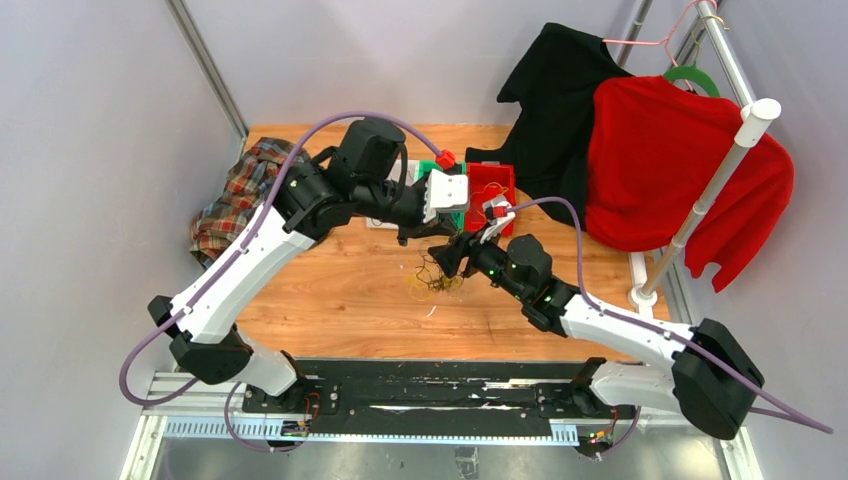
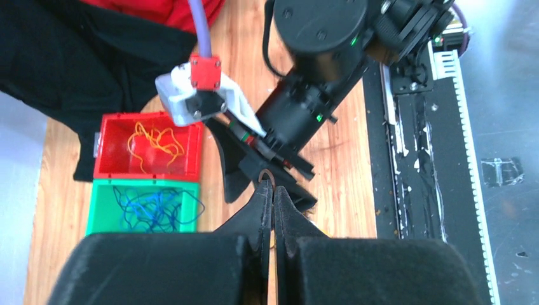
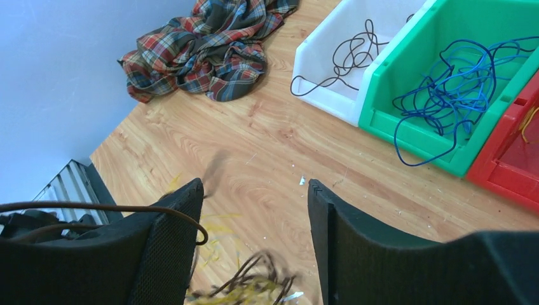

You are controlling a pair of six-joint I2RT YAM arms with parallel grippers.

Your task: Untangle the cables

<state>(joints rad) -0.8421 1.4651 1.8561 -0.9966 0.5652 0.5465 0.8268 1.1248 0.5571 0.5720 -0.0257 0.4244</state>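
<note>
The tangle of cables (image 1: 435,280), yellow and dark brown, lies on the wooden table (image 1: 330,290); it shows blurred at the bottom of the right wrist view (image 3: 251,286). My left gripper (image 2: 273,189) is shut on a thin dark brown cable (image 2: 267,174) that loops over its tips; from above it (image 1: 425,237) is just above the tangle. My right gripper (image 3: 254,190) is open right above the tangle, and a brown cable (image 3: 95,206) lies across its left finger (image 3: 171,254), not pinched. From above, the right gripper (image 1: 447,262) is close beside the left one.
A white bin (image 3: 330,95) holds a black cable, a green bin (image 3: 388,121) blue cables, a red bin (image 3: 502,171) orange ones. The red bin (image 1: 492,185) is behind the grippers. A plaid cloth (image 1: 240,190) lies far left. Black (image 1: 560,100) and red (image 1: 670,160) garments hang far right.
</note>
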